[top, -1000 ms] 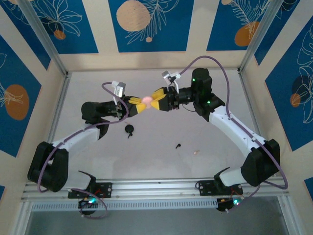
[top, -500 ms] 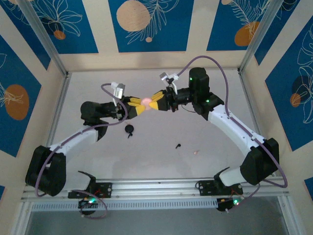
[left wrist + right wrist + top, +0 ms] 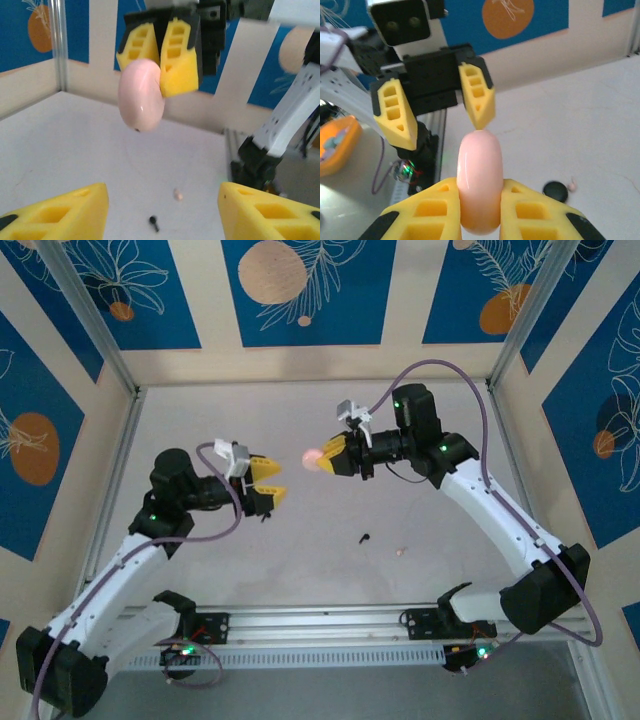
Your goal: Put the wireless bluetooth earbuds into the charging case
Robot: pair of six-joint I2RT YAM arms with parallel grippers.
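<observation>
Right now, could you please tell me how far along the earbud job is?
Nothing is inserted yet. In hand: the right gripper is shut on the pink charging case, held in the air; the left gripper stands open. Left: the black earbud and the pink earbud lie loose on the table.

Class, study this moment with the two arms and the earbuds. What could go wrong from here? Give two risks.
1. The right gripper pinches the smooth pink case by one edge in mid-air. It might slip or twist out and fall to the table.
2. The black earbud and pink earbud are tiny and lie loose. The open left gripper could knock them away instead of grasping them.
</observation>
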